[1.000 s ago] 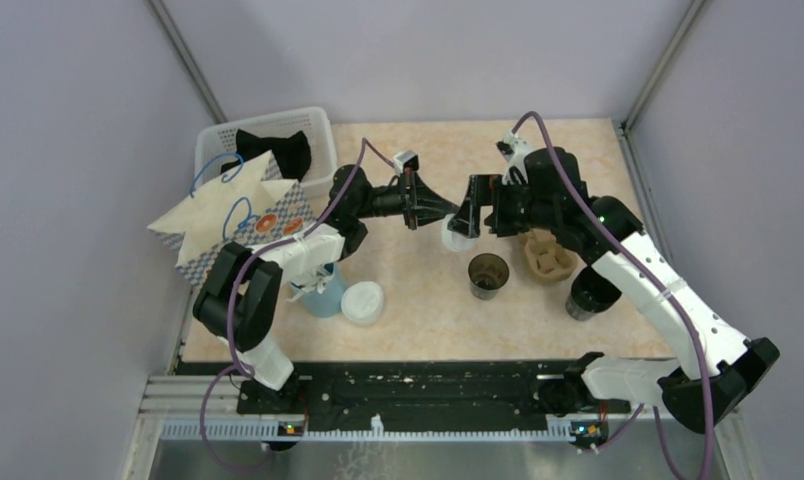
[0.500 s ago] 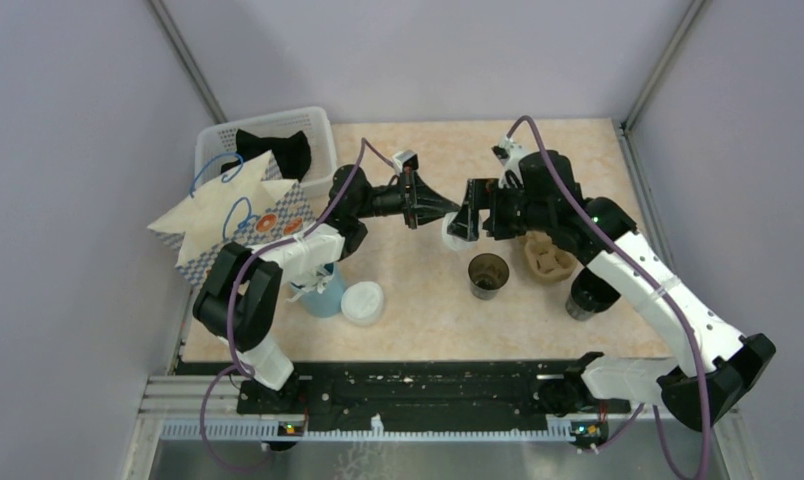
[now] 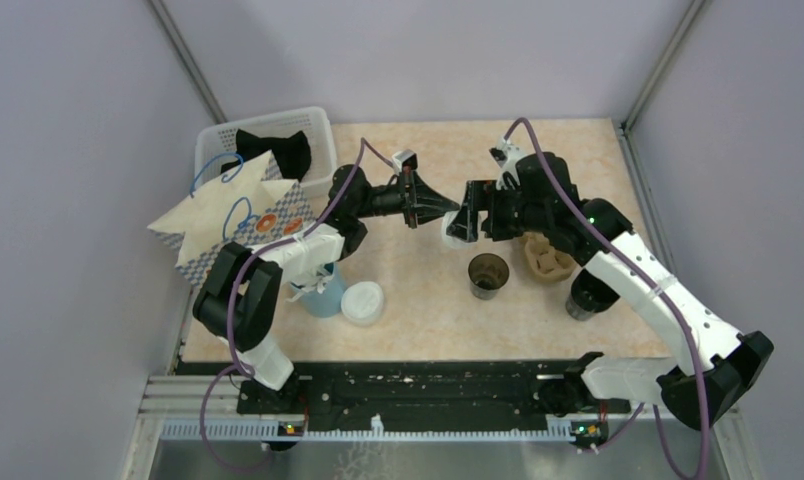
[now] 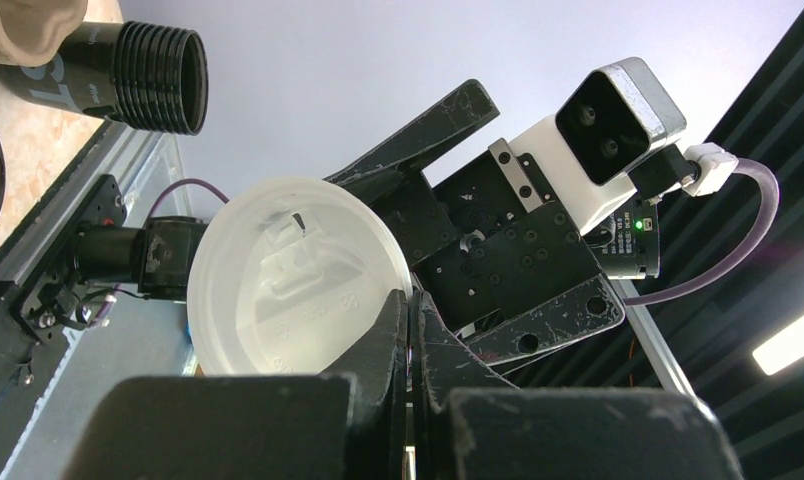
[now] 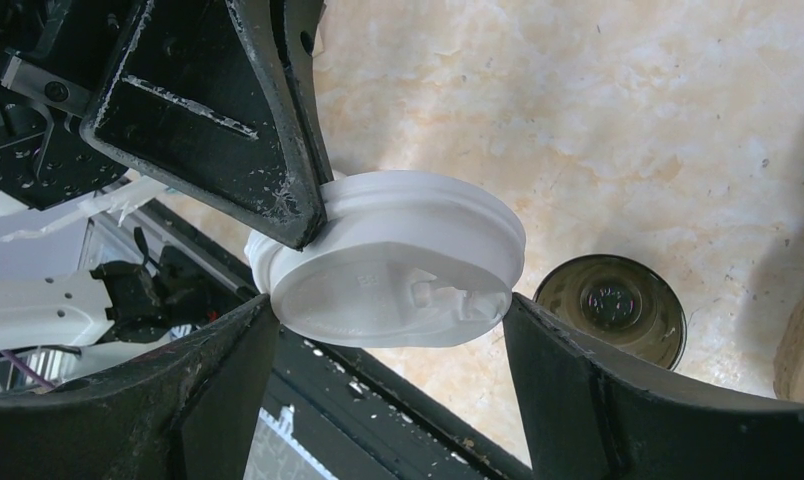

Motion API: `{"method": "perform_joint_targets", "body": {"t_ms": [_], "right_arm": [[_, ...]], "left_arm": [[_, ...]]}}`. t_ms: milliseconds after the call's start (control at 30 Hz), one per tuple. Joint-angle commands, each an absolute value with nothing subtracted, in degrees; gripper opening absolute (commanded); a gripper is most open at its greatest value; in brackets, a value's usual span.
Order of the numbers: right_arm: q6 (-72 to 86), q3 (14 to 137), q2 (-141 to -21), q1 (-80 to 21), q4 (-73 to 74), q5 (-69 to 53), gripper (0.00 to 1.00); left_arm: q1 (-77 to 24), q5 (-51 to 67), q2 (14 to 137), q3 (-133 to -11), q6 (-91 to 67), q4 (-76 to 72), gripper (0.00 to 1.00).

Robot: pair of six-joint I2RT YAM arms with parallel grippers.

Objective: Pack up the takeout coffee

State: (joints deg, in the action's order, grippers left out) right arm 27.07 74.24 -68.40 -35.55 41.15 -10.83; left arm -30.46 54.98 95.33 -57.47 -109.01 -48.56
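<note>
Partial white letters, not legible, on ridged black cup (image 4: 118, 68)

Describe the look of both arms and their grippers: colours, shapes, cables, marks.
The left arm and right arm both have white shells between chunky black joints, with a purple cable looping along each. The left gripper and right gripper are black, with flat tapering fingers scuffed pale at the edges. A boxy white camera with two dark lenses sits on the right wrist.
</note>
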Motion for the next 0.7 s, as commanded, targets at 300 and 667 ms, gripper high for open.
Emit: {"method": "perform_joint_targets", "body": {"t_ms": [300,667], "right_arm": [[26.96,75.52,-68.44,-36.60,38.65,-9.37,0.78],[28.54,76.63,-66.31,-36.64,44.73,-5.62,0.77]], "left_arm": [[-30.26,54.84,94.59,-57.66,-109.30,-50.93,0.04],[-28.60,53.60,89.82,-60.56,-88.91,-29.64,0.58]]}}
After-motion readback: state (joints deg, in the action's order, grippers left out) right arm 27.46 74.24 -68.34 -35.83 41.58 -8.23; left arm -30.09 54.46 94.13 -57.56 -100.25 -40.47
